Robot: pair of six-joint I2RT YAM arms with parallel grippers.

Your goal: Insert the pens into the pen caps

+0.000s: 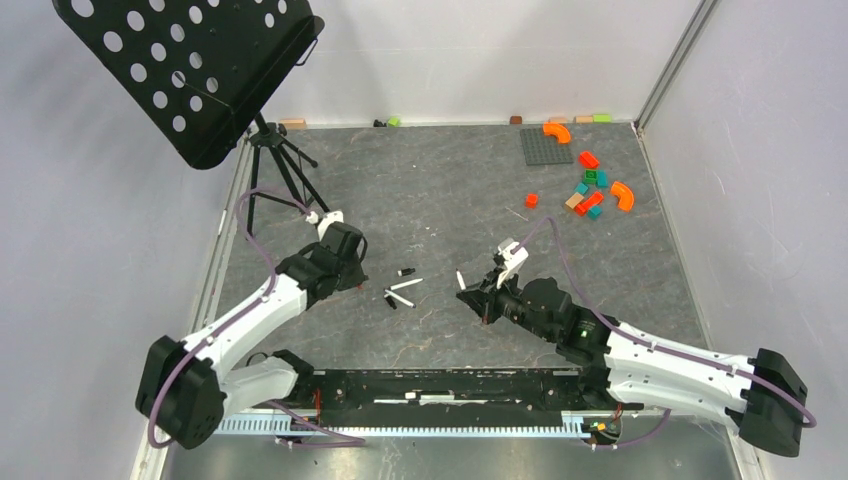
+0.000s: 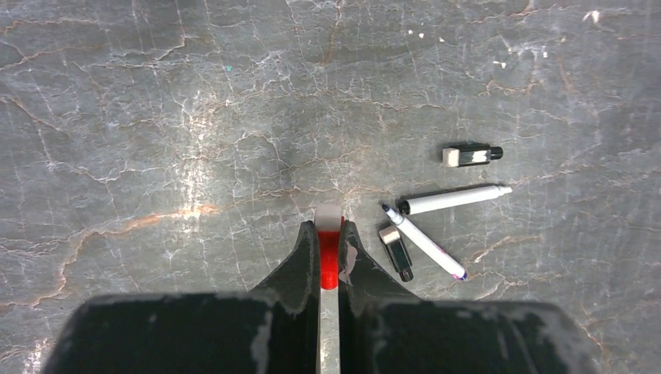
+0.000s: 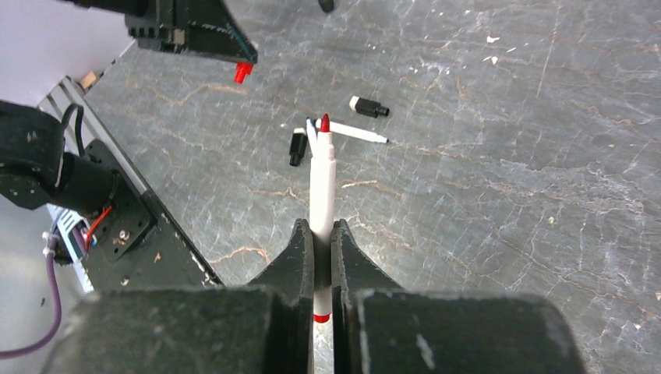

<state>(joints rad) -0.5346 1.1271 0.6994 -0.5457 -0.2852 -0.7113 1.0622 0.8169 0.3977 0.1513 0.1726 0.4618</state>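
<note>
**Operator:** Where is the red cap?

**Inspector:** The red cap (image 2: 329,261) is clenched in your left gripper (image 2: 329,234).

**Operator:** And the pen?

**Inspector:** The red-tipped pen (image 3: 322,179) is grasped by your right gripper (image 3: 321,238), tip forward. Two white pens (image 2: 456,199) and two black caps (image 2: 471,155) lie loose on the table (image 2: 156,117) between your arms.

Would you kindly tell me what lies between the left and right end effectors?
Two pens and two black caps lie there, as the top external view shows; the left end effector grips a red cap, the right end effector a red-tipped pen.
</note>
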